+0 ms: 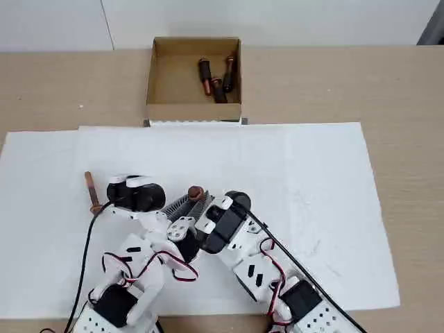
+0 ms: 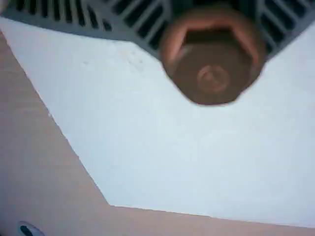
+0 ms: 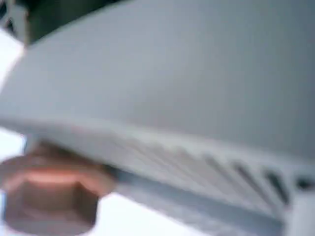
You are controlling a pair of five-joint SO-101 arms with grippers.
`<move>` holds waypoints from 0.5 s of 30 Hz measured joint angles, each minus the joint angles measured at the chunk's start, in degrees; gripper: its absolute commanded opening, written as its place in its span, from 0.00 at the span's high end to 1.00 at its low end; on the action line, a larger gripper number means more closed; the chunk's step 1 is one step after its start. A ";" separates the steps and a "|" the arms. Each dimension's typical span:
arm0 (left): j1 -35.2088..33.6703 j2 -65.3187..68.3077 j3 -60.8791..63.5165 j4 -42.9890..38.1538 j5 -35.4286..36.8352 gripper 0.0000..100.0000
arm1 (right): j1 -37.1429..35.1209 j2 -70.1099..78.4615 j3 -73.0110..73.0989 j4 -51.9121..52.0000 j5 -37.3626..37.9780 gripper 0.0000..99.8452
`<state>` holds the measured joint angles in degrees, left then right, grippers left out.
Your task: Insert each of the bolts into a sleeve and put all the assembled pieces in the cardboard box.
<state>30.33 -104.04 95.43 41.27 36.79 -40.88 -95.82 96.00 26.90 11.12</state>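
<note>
A copper bolt [image 1: 195, 193] with a hexagonal head is held up just above the white paper, where the two arms meet. My left gripper [image 1: 187, 201] comes at it from the left, its grey ribbed fingers [image 2: 74, 19] shut around the bolt [image 2: 211, 59], whose head faces the left wrist camera. My right gripper [image 1: 203, 205] comes in from the lower right and touches the same bolt [image 3: 49, 196], which sits under a grey ribbed part in the right wrist view. The bolt's shaft and any sleeve on it are hidden. A second bolt [image 1: 91, 192] lies loose on the paper at the left.
The cardboard box [image 1: 194, 111] stands at the paper's far edge with three assembled pieces [image 1: 215, 76] inside. The white paper [image 1: 312, 180] covers the table's middle, with bare room to the right. A black cable [image 1: 87, 250] runs near the loose bolt.
</note>
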 measured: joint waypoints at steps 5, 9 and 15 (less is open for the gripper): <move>0.00 0.00 -0.09 0.44 0.00 0.99 | -0.09 0.09 0.00 0.00 0.00 1.00; 0.88 -0.18 -0.35 3.52 -0.44 0.95 | -0.18 0.18 0.00 0.35 0.00 1.00; 2.20 -0.26 -0.62 6.59 -4.57 0.89 | 0.09 0.35 0.00 0.44 0.00 1.00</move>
<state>32.53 -104.31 94.81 47.87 32.22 -40.79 -95.47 96.00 27.34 11.12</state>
